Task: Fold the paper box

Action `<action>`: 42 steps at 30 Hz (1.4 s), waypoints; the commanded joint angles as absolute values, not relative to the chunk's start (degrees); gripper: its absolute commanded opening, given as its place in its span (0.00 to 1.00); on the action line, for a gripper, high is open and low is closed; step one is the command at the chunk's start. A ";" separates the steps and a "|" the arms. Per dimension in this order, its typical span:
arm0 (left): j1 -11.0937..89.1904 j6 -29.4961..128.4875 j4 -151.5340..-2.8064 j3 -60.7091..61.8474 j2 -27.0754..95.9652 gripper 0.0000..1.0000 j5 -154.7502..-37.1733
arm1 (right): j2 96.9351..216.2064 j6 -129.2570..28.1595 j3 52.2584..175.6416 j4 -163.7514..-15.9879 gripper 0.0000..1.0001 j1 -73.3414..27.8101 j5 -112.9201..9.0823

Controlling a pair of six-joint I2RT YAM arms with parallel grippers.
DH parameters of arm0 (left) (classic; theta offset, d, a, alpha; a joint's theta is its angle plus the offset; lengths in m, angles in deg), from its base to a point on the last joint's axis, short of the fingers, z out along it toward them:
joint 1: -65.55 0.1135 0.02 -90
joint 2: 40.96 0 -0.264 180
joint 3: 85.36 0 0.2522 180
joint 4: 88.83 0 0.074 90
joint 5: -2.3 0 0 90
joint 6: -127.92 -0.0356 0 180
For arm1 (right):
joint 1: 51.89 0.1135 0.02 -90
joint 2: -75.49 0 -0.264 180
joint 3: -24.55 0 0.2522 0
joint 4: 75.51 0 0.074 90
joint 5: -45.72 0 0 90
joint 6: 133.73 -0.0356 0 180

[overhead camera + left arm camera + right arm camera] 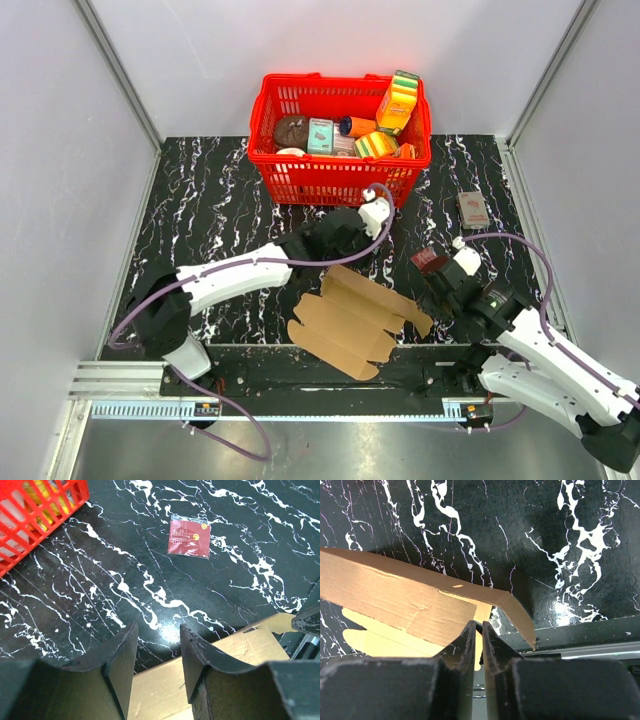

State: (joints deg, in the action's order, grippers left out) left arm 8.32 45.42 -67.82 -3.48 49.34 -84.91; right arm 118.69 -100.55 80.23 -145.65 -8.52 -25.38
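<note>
The paper box [355, 320] lies part-unfolded on the black marbled worktop [210, 210], on the near side of the red basket [340, 182], toward the arm bases. Its nearest corner hangs past the worktop's front edge. We get the whole outline from the top view only: a brown die-cut sheet with tabs and overlapping panels.

The left tool [158, 630] sits between the basket and the box, at the box edge that faces the basket. The top view hides its jaws. In the left wrist view the fingers [120, 662] stand clearly apart, with bare worktop and a cardboard edge showing in the gap and nothing clamped. We cannot tell if the fingers touch the cardboard.

The right tool [478, 623] is nearer than the basket, below its right corner, at the box's right end. From the top view we cannot read its jaws either. The right wrist view settles it: the fingers are almost together, pinched on a thin cardboard edge of the box. That view also shows a long flap lifted off the worktop with a shadow under it, which looks flat from above.

A red packet [189, 536] lies flat in front of the basket's right corner. The left wrist view shows its clear wrap and two yellow dots. In the top view it is a dull small rectangle. Small colourful boxes fill the basket, seen clearly in the top view only.
</note>
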 commanded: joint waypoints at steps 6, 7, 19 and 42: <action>9.65 41.96 -65.84 5.57 57.30 0.40 -89.19 | 120.49 -101.74 78.75 -141.83 0.11 -8.65 -28.28; 9.82 42.05 -65.92 5.57 57.56 0.40 -89.46 | 120.23 -101.65 78.48 -141.83 0.11 -8.65 -28.46; 10.88 40.82 -60.30 11.98 64.68 0.31 -92.79 | 121.10 -99.81 76.11 -139.73 0.07 -8.65 -32.85; 11.50 42.66 -61.97 -1.46 57.39 0.06 -93.85 | 131.82 -93.57 74.18 -123.56 0.05 -8.74 -35.05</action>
